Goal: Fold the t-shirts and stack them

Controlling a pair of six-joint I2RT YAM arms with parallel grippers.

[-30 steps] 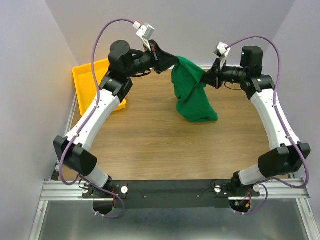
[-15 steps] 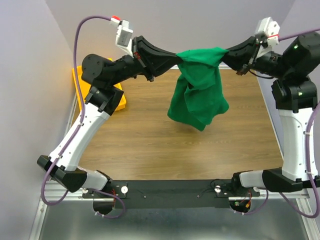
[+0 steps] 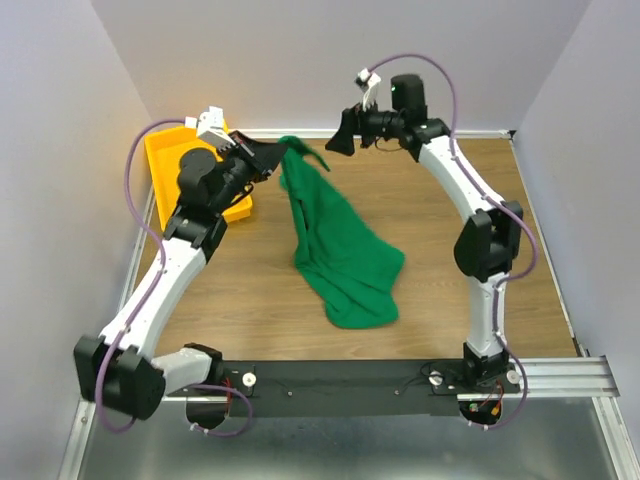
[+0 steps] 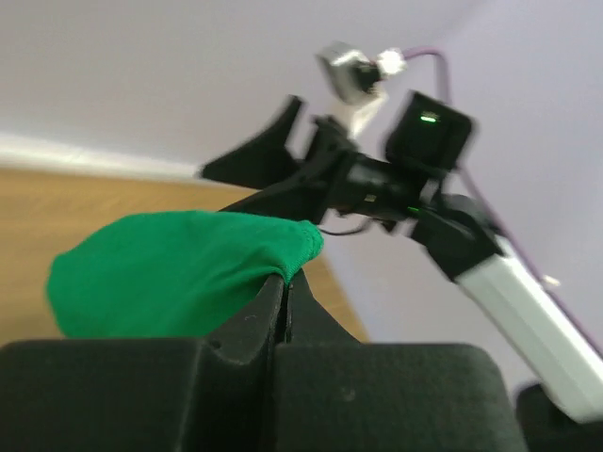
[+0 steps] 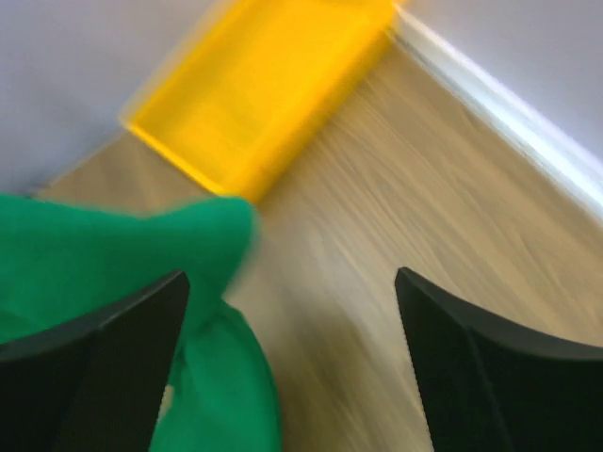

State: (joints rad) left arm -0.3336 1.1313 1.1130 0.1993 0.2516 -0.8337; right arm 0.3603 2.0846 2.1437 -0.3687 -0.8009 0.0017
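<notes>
Changed since the prior frame: the right claw (image 3: 336, 141) has released the dark green t-shirt (image 3: 340, 250), which no longer hangs stretched between two grips above the bench (image 3: 250, 290) but trails down from one. Item, far-left corner of the bench: yellow tray (image 3: 163, 160), seen blurred in the right wrist view (image 5: 273, 85). Item, just right of the tray, near the far edge: left claw (image 3: 268, 160), jaws pressed together on one corner of the t-shirt, the cloth bunched over its tips (image 4: 285, 292). Item, t-shirt: raised at that pinched corner, running down toward the near edge, its crumpled lower part lying on the middle of the bench. Item, at the middle of the far edge, right of the raised corner: right claw (image 5: 292, 367), jaws spread wide, holding nothing.
</notes>
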